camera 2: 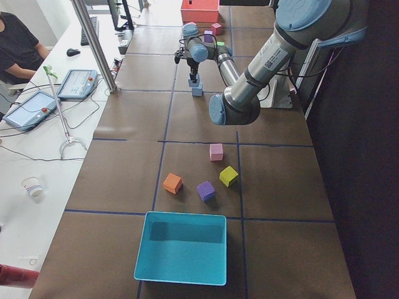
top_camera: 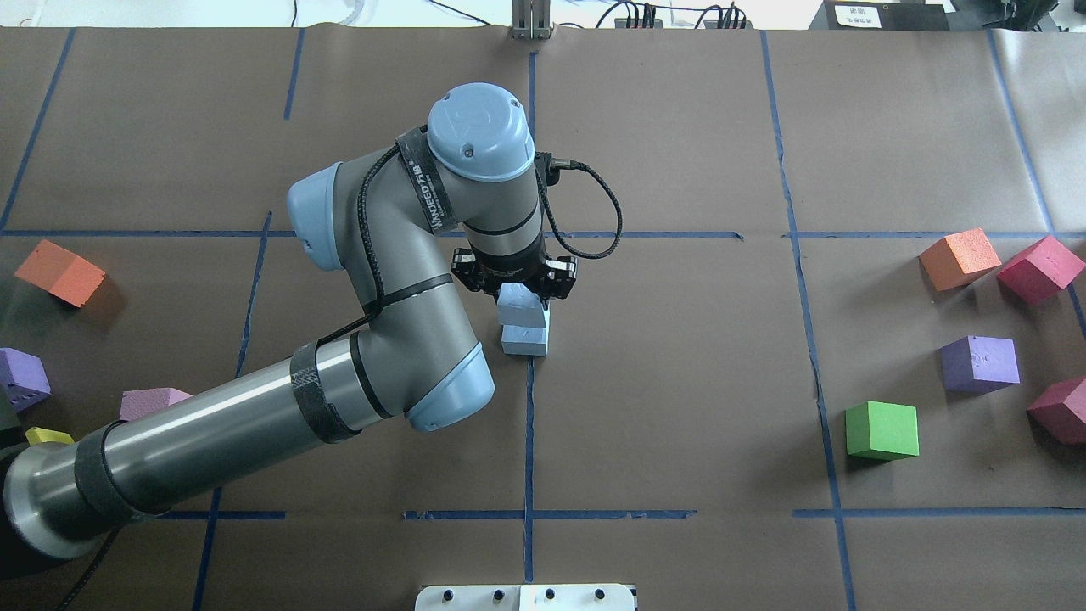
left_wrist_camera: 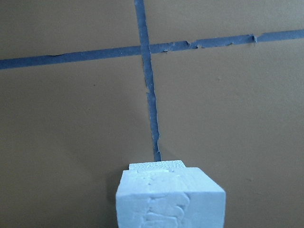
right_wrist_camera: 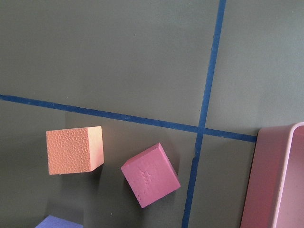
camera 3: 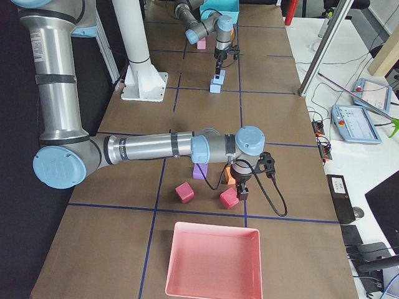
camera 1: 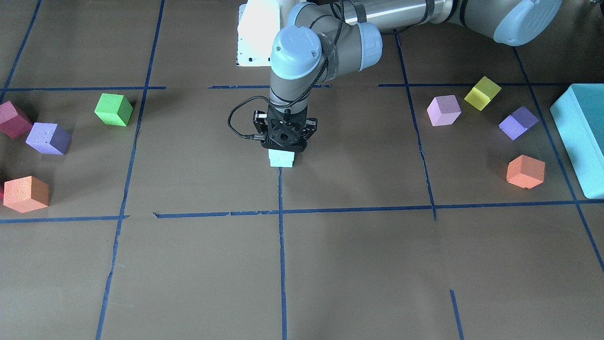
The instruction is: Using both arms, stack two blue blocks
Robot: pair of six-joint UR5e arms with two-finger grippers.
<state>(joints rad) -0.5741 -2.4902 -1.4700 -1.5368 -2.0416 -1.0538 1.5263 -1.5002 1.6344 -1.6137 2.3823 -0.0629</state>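
My left gripper [top_camera: 514,288] points straight down at the table's middle and is shut on a pale blue block [top_camera: 518,305]. That block rests slightly askew on the second pale blue block [top_camera: 526,340], which stands on the table. In the left wrist view the held block [left_wrist_camera: 170,202] fills the bottom centre and the lower one [left_wrist_camera: 156,166] peeks out behind it. In the front view the gripper [camera 1: 283,141] covers the top of the stack [camera 1: 281,158]. My right gripper [camera 3: 242,193] shows only in the right side view, over magenta and orange cubes; I cannot tell whether it is open or shut.
Green [top_camera: 882,430], purple [top_camera: 980,363], orange [top_camera: 959,257] and magenta [top_camera: 1039,268] cubes lie on the right. Orange [top_camera: 59,271], purple [top_camera: 21,378] and pink [top_camera: 153,397] cubes lie on the left. A teal tray [camera 2: 181,268] and a pink tray [camera 3: 212,283] stand at the table's ends.
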